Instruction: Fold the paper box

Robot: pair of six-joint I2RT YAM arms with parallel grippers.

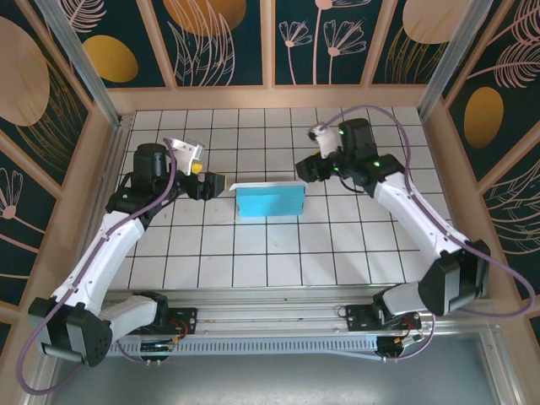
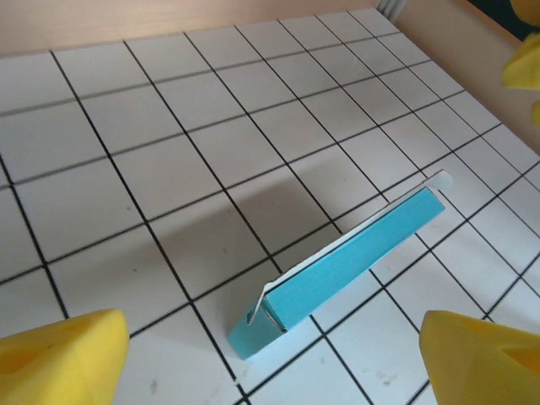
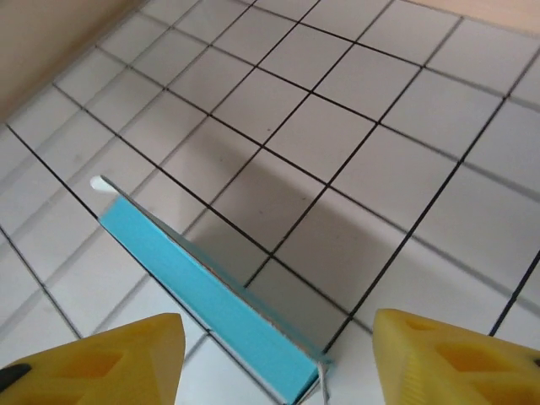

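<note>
1. Yellow fingertips [image 2: 59, 354] of the left pincer [image 2: 270, 363] stand wide apart at the bottom corners of the left wrist view, gripping nothing; the near end of the paper box [image 2: 354, 261] lies between them, clear of both
2. Spread less wide, the right pincer [image 3: 278, 359] has its yellow fingertips [image 3: 460, 354] at the lower corners of its own wrist view, with one short end of the paper box [image 3: 211, 295] between them, untouched
3. From above, the left pincer [image 1: 215, 183] sits just beside the box's left short end and the right pincer [image 1: 305, 170] just beside its far right corner; whether either tip touches the card cannot be told from there
4. Between the two pincers the paper box [image 1: 270, 201] rests near the middle of the white tiled worktop [image 1: 253, 253], a shallow teal rectangle with a white strip along its far long edge
5. Seen from the wrists, it is a long teal wall tilted over the tiles, white along its upper rim, with a small tab folded in at the end nearest the left pincer; its inside is hidden
6. Both arms rise from bases at the near edge: the left arm [image 1: 110, 245] leans up and inward, the right arm [image 1: 413, 219] mirrors it, each wrist bent toward the box
</note>
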